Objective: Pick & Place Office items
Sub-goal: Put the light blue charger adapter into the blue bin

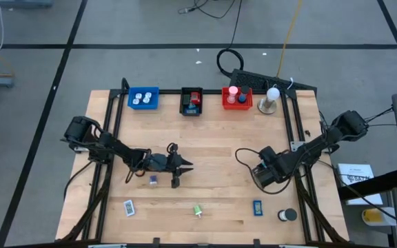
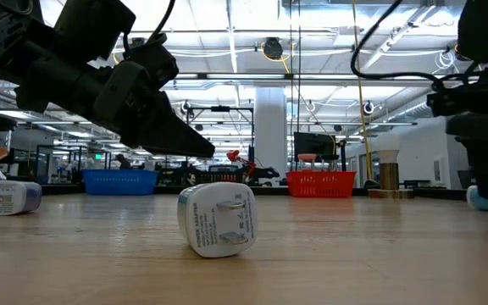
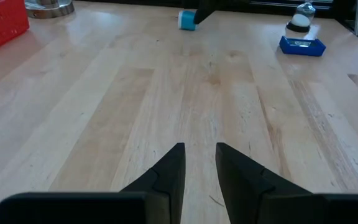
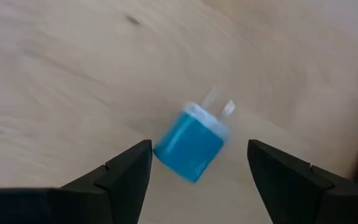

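Blue plug adapter being lined up between the spread fingers of the right gripper [image 4: 197, 165].

The blue plug adapter [image 4: 190, 145] is being framed on the bare wooden table [image 1: 212, 138], well apart from the red tray [image 1: 238, 102] and on the near side of it. It is judged light, rigid and smooth-sided, a small plastic block with two thin metal prongs; the flat plastic sides are being judged the best hold, the prongs being avoided as slippery and bendable. The left gripper [image 3: 199, 167] is being held narrowly apart, clamping nothing, over bare wood farther from the red tray.
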You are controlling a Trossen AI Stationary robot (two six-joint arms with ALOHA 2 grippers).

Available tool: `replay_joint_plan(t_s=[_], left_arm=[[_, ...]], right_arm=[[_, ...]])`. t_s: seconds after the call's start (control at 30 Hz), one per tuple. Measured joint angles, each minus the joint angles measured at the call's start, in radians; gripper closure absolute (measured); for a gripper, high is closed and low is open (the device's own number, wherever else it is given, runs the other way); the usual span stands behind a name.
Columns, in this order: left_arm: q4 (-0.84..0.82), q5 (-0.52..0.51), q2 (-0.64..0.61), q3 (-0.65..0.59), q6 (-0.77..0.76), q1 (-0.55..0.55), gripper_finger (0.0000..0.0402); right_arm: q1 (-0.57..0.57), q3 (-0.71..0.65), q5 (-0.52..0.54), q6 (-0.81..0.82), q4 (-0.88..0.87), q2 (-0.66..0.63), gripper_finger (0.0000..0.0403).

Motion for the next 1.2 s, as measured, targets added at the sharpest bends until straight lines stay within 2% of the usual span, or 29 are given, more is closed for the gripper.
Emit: replay_joint_plan(t_s=[0.1,0.23,0.47,0.7,1.0,1.1,1.2], left_arm=[[0.000,0.000,0.000,0.000,-0.001,0.000,0.0309],[0.000,0.000,0.000,0.000,-0.001,0.000,0.0309],[0.001,0.000,0.000,0.000,-0.009,0.000,0.0309],[0.002,-0.006,0.000,0.000,-0.028,0.001,0.0309],[0.000,-0.011,0.000,0.001,-0.095,0.038,0.0309],[-0.003,0.002,0.000,0.001,-0.152,0.066,0.0309],[-0.003,0.093,0.000,0.001,-0.216,0.111,0.0309]], right_arm=[[0.004,0.000,-0.041,0.012,-0.034,-0.004,0.0147],[0.031,0.000,-0.045,0.054,-0.039,-0.007,0.0147],[0.079,0.000,0.011,0.127,-0.007,-0.005,0.0151],[0.079,-0.076,0.014,0.140,0.085,-0.005,0.0195],[0.079,-0.093,0.092,0.117,0.115,-0.005,0.0270],[0.079,-0.093,0.094,0.086,0.124,-0.005,0.0275],[0.078,-0.093,0.141,0.003,0.147,-0.005,0.0267]])
